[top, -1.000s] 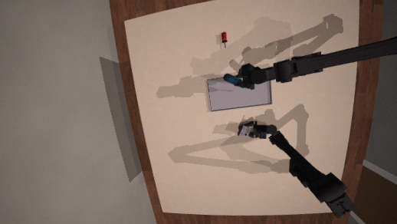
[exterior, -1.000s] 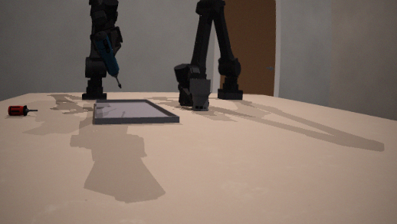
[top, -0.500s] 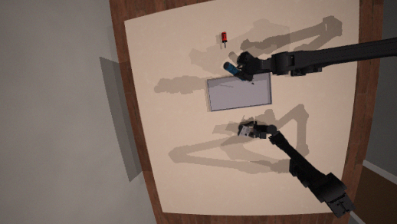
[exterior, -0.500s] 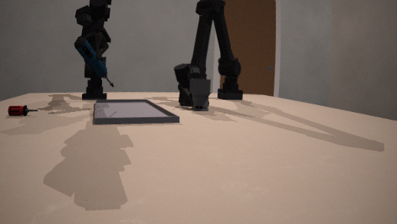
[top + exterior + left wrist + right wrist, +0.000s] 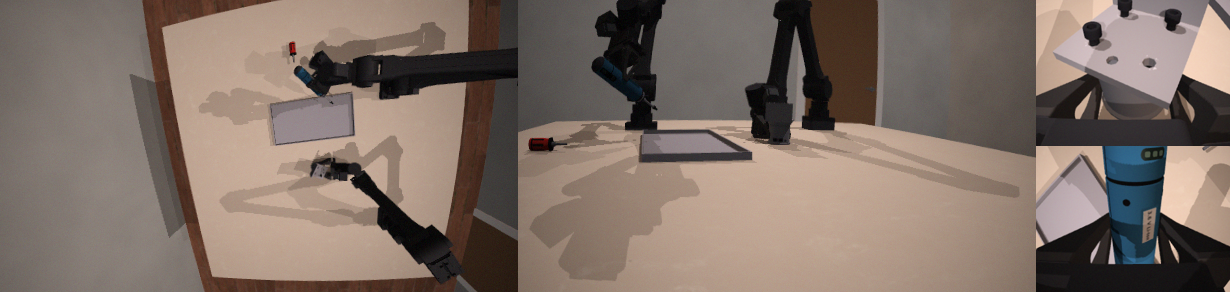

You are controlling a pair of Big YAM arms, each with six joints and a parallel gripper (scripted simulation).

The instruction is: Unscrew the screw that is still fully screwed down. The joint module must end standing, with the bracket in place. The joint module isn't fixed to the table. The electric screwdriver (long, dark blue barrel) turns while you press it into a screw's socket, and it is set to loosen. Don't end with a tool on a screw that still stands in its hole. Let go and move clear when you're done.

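The joint module (image 5: 779, 122) stands on the table, a grey cylinder with a flat grey bracket (image 5: 1133, 42) on top. Three black screws (image 5: 1092, 30) (image 5: 1124, 6) (image 5: 1172, 16) stand in the bracket, beside two empty holes (image 5: 1112, 59) (image 5: 1148, 62). My left gripper (image 5: 1134, 73) (image 5: 327, 171) grips the module's cylinder below the bracket. My right gripper (image 5: 1134, 218) (image 5: 320, 79) is shut on the blue electric screwdriver (image 5: 306, 76) (image 5: 618, 80) (image 5: 1133, 204). It holds the tool tilted in the air, tip down, over the tray's right edge and well away from the module.
A shallow grey tray (image 5: 272, 125) (image 5: 693, 156) (image 5: 1062, 204) lies between the two arms. A small red hand screwdriver (image 5: 292, 48) (image 5: 539, 144) lies on the table beside the tray, on my right. The arm bases stand at the table's far side in the exterior view.
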